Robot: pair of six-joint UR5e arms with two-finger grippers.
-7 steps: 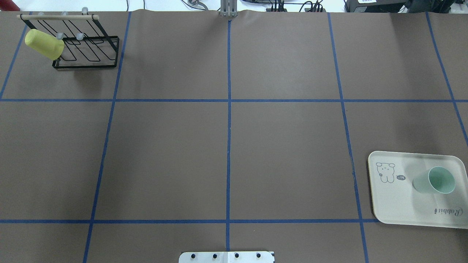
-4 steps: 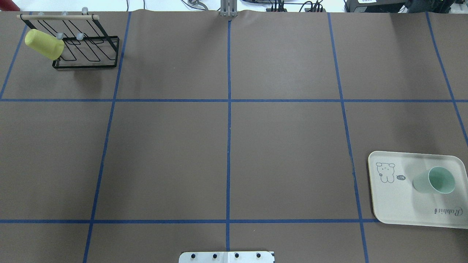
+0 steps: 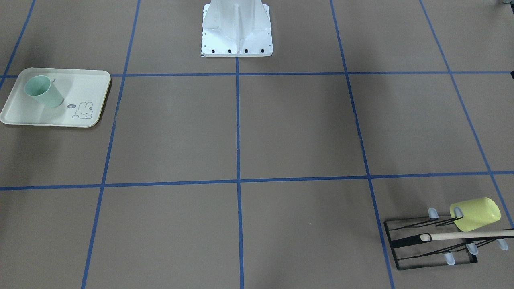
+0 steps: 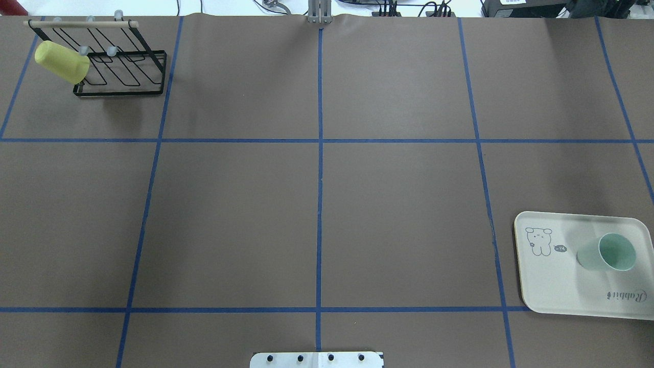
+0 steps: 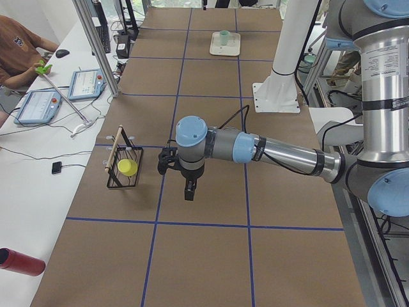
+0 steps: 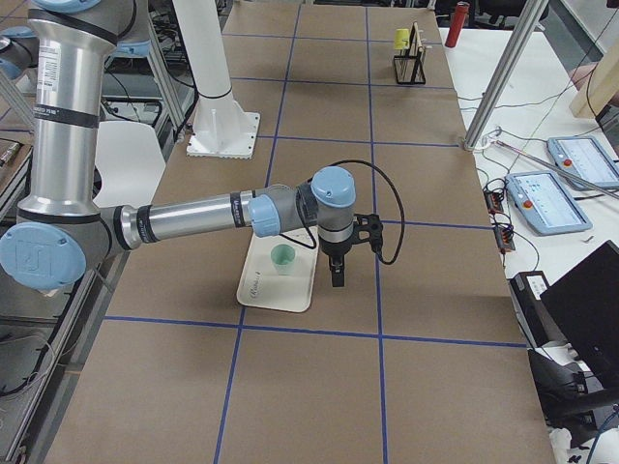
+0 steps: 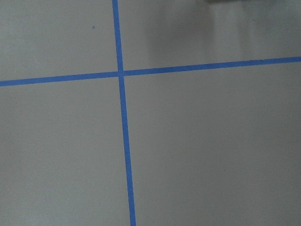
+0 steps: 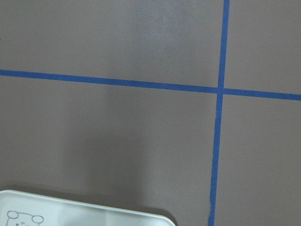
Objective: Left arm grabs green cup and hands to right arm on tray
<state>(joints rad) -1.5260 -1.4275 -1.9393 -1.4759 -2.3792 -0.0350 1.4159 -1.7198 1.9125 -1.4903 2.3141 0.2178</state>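
The green cup [image 4: 608,253] [image 3: 42,91] [image 6: 282,259] stands upright, mouth up, on the cream tray [image 4: 557,289] [image 3: 82,84] [image 6: 263,290] at the robot's right. Nothing holds it. The right gripper [image 6: 337,275] shows only in the exterior right view, pointing down over the table just beside the tray; whether it is open or shut I cannot tell. The left gripper [image 5: 190,190] shows only in the exterior left view, hanging over the table a little way from the rack; its state I cannot tell either. Both wrist views show only brown table and blue tape, plus a tray corner [image 8: 70,212].
A black wire rack [image 4: 122,76] [image 3: 429,245] [image 5: 121,163] with a wooden bar stands at the far left corner and carries a yellow-green cup [image 4: 61,62] [image 3: 476,213]. The robot's white base [image 3: 237,28] is at the near edge. A person sits by tablets [image 5: 45,102] beyond the table.
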